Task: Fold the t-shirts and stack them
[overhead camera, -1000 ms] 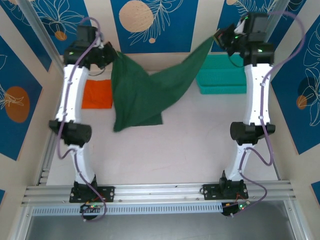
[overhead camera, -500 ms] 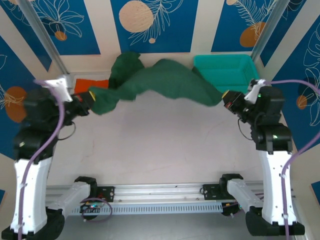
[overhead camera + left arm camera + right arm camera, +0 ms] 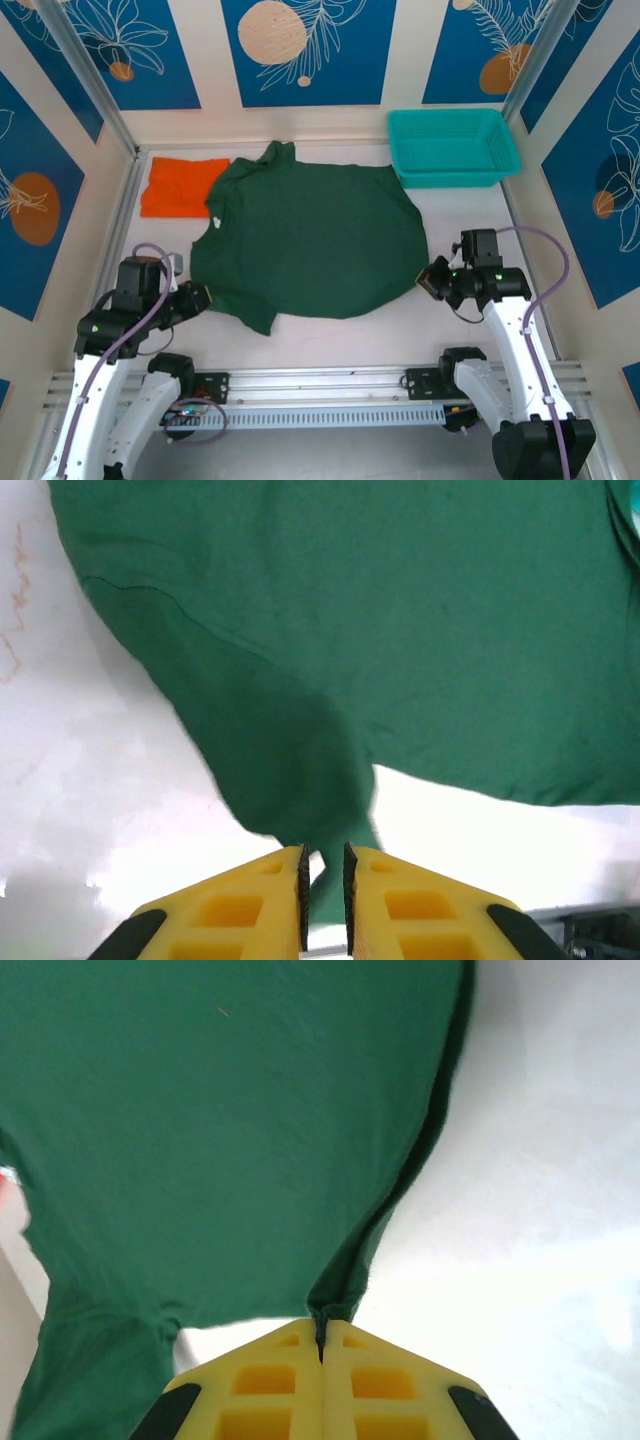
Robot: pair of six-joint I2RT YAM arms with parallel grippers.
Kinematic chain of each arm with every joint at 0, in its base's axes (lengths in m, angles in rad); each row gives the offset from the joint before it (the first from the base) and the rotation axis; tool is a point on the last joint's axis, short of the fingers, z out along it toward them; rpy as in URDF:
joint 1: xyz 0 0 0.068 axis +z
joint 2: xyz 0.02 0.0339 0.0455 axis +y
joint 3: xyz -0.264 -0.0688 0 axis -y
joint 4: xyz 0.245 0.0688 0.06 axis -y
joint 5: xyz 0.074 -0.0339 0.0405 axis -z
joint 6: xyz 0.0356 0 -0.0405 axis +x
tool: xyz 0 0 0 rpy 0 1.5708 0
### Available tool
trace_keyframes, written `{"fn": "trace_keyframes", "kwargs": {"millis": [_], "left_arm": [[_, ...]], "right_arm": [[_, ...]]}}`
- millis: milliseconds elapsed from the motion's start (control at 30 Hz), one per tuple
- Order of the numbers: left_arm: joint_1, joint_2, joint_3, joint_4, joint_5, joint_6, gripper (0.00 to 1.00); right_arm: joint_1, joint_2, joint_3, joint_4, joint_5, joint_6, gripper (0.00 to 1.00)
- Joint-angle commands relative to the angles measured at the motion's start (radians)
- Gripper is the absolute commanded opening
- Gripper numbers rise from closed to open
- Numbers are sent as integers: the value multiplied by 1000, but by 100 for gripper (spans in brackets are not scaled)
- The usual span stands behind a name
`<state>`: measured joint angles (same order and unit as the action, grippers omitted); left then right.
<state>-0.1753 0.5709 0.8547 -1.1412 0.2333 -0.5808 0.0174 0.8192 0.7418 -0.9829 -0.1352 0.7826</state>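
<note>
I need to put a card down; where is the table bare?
Bare: the near strip between the dark green cloth t-shirt and the aluminium rail; the right patch between that shirt, the teal plastic mesh basket and the right gripper. Crowded: far left, by the folded orange cloth t-shirt.

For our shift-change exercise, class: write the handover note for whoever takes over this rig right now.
Left gripper: jaws a sliver apart, near-left corner of the green t-shirt between them; grip unclear.
Right gripper: shut on its near-right hem.
Green t-shirt lies spread flat mid-table; orange t-shirt lies folded at the far left.
Done: orange folded, green laid out.
Left: fold green, stack the two.
</note>
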Motion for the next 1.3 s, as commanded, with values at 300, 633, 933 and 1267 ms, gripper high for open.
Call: {"fn": "trace_keyframes", "kwargs": {"millis": [300,633,933,1267], "left_arm": [[-7,105,-54,-126,17,-219,36],[-13,174,-189,-174,23,-340,51],[-34,186,-337,-58,-11,-465,28],[-243,457,-254,17,-152,-431,33]], "right_arm": [[1,-11,-51,-149,51,140,0],[8,0,-63,-125,85,196,2],[20,10,-63,-92,67,206,0],[36,78,-25,-37,52,166,0]]}}
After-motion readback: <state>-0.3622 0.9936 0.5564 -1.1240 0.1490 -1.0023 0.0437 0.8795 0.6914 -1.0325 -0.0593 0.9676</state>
